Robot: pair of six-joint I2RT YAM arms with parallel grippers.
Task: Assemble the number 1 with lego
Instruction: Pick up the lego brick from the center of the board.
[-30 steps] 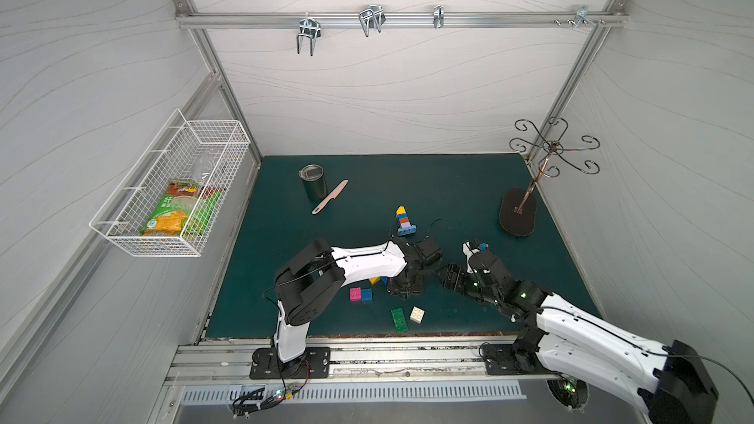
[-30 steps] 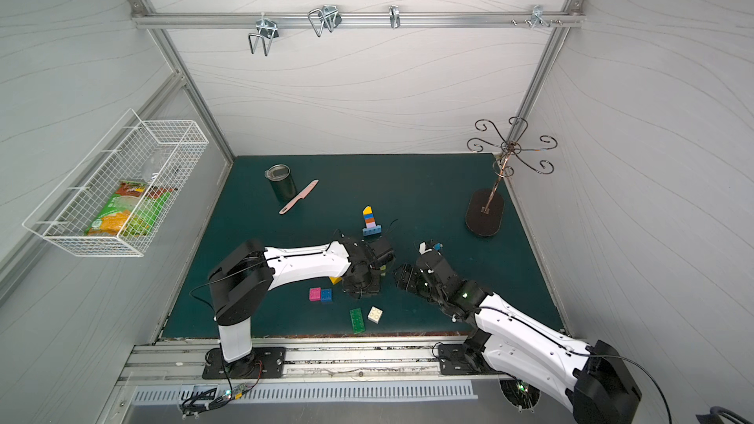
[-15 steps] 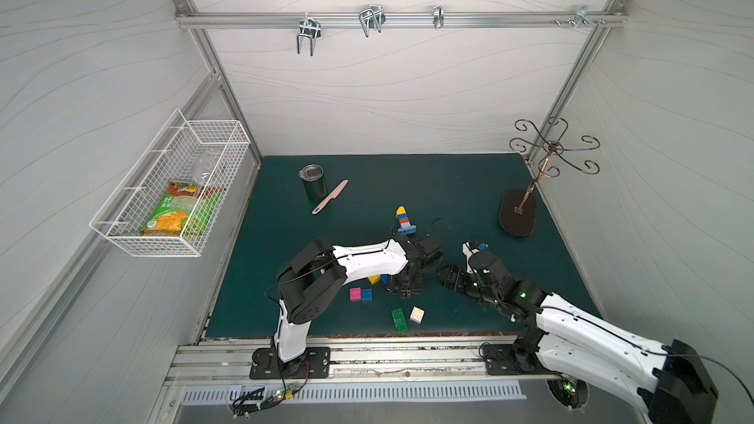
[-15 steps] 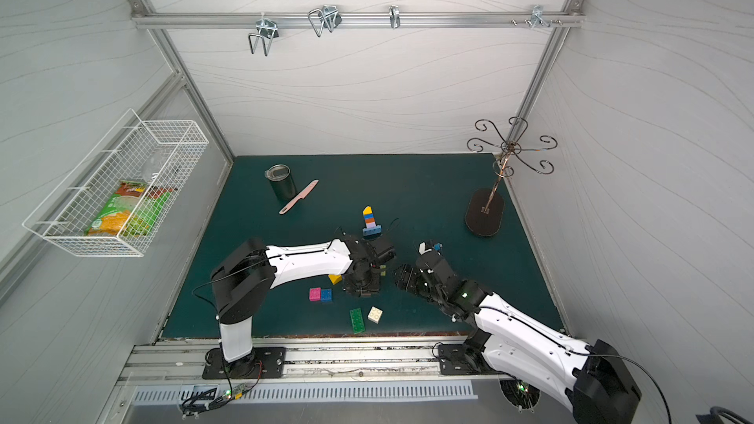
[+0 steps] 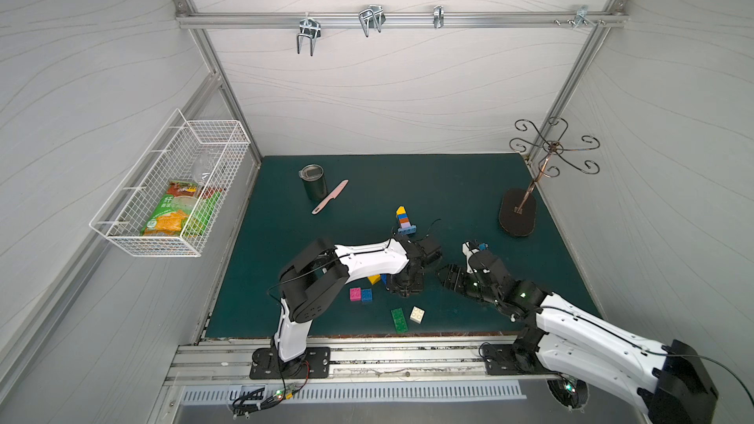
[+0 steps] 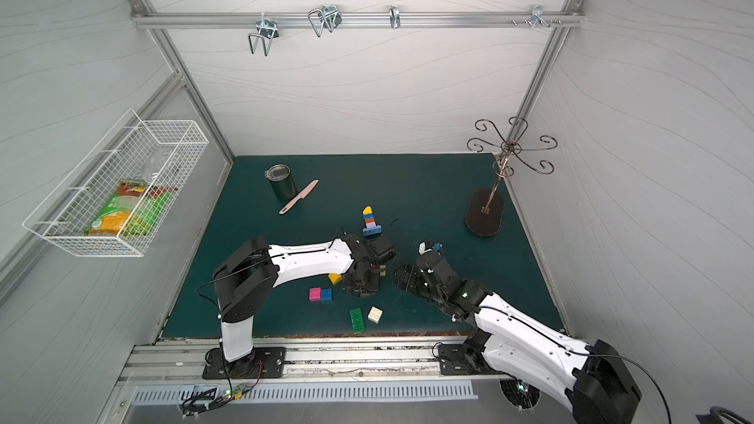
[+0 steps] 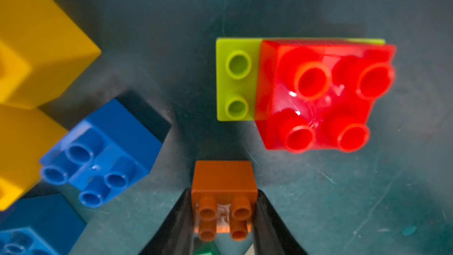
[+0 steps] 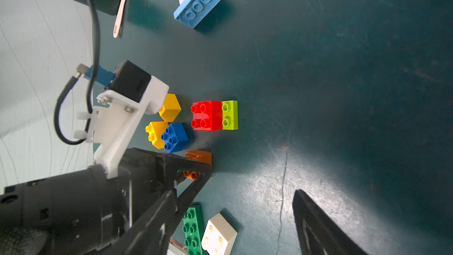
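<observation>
My left gripper (image 7: 224, 214) is shut on a small orange lego brick (image 7: 224, 180), which sits low at the green mat (image 8: 343, 94). A red brick (image 7: 318, 94) sits on a lime brick (image 7: 235, 79) just beyond it. Beside them lie a blue brick (image 7: 105, 153) and yellow bricks (image 7: 36, 40). A stack of yellow, blue, orange and lilac on a light blue base (image 5: 404, 220) stands further back. My right gripper (image 8: 235, 192) is open and empty, to the right of the left gripper (image 5: 402, 285) in both top views.
A green long brick (image 5: 398, 320) and a white brick (image 5: 417, 314) lie near the table's front edge. A pink and a blue brick (image 5: 360, 294) sit left of them. At the back stand a dark cup (image 5: 314, 187), a pink knife (image 5: 330, 196) and a metal stand (image 5: 518, 214).
The left gripper's jaws have closed on the orange brick. Both arms have stayed nearly where they were.
</observation>
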